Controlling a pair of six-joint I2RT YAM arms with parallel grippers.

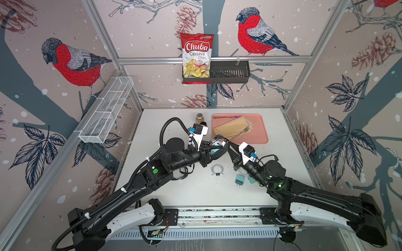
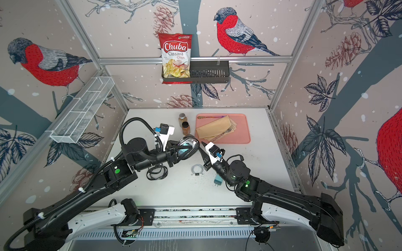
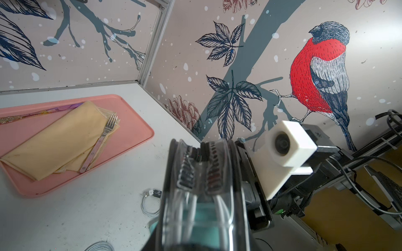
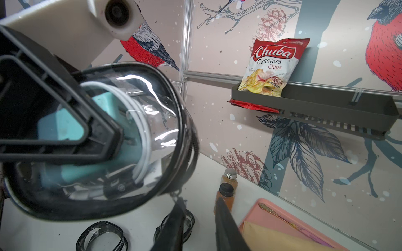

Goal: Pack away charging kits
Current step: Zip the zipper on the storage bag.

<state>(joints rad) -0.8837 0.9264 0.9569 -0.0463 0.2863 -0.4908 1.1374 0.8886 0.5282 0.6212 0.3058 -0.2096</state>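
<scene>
Bright, even light from overhead fills both top views, leaving only faint, soft-edged shadows on the white table (image 1: 195,195). The wide lens keeps the metal rails (image 1: 107,43) straight even toward the picture edges. In the left wrist view the clear case (image 3: 204,206) sits too close to the lens and blurs only a little, while the pink tray (image 3: 139,130) beyond it stays sharp. In the right wrist view white glare streaks the case's clear face, and the chip bag (image 4: 274,63) reads crisply.

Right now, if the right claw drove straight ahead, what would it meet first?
Likely the black rim of the clear case held by the left claw; depth is unclear, and missing that, the wall.
</scene>
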